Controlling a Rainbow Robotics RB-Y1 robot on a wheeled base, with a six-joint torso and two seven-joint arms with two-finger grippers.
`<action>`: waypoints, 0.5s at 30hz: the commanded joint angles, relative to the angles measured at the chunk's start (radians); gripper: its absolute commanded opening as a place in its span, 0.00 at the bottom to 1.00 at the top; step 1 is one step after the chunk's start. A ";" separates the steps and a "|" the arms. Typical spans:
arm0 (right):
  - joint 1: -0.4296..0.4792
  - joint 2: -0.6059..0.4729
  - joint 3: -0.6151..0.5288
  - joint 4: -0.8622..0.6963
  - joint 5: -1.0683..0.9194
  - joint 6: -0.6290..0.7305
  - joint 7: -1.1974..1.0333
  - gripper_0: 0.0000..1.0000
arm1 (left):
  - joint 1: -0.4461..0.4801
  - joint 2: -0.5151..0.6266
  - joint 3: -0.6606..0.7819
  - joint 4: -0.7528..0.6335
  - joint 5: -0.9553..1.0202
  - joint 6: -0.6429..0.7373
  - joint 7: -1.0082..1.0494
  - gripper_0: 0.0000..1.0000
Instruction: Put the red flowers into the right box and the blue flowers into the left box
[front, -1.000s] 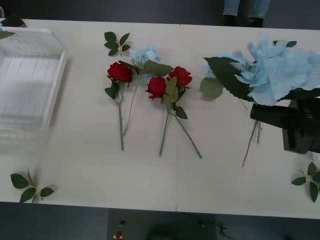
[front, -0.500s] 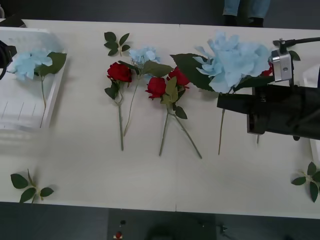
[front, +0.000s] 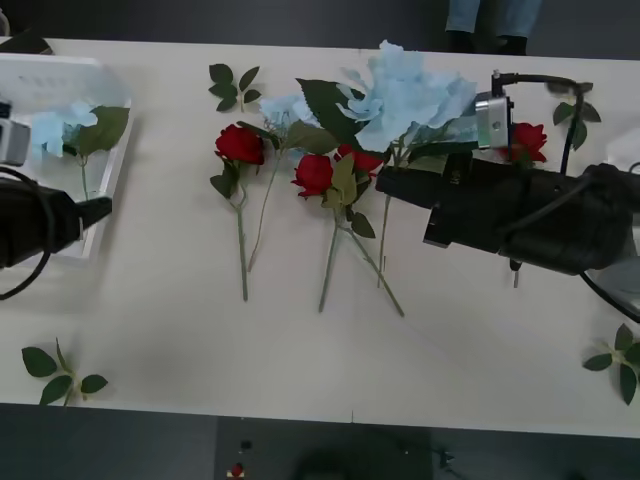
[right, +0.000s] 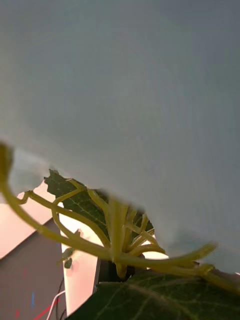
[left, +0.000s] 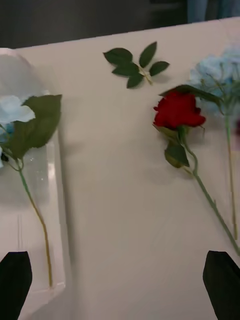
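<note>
My right gripper (front: 392, 180) is shut on a blue flower (front: 410, 95) and holds it in the air over the middle of the table, its stem hanging down. From below, this blue flower (right: 117, 235) shows its green stalks and a leaf. The left box (front: 110, 170) at the far left holds one blue flower (front: 55, 130). My left gripper (front: 105, 210) hovers open beside that box, black fingertips (left: 222, 280) apart. Three red flowers (front: 240, 145) (front: 313, 175) (front: 362, 158) and another blue flower (front: 288, 108) lie mid-table. One more red flower (front: 528, 140) lies behind my right arm. The right box (front: 630, 150) shows as a pale edge.
Loose leaf sprigs lie at the back (front: 233, 85), the front left (front: 58, 372) and the front right (front: 620, 360). In the left wrist view a red flower (left: 178, 110) lies on the table past the box rim (left: 57, 200). Bare table stretches along the front edge.
My right arm has swung left across the table with the blue flower, uncovering a red flower behind it. A blue flower came to lie in the left box, and my left arm moved forward beside it.
</note>
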 joint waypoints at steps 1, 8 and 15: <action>-0.036 -0.002 0.026 -0.018 -0.001 -0.035 0.018 0.00 | -0.016 -0.017 -0.002 -0.002 0.139 0.078 -0.220 1.00; -0.044 0.002 0.037 -0.017 -0.008 -0.044 0.007 0.00 | -0.083 -0.101 0.027 0.015 0.360 0.348 -0.498 1.00; -0.047 0.001 0.037 -0.017 -0.011 -0.044 -0.004 0.00 | -0.184 -0.224 -0.007 0.202 0.686 0.419 -0.903 1.00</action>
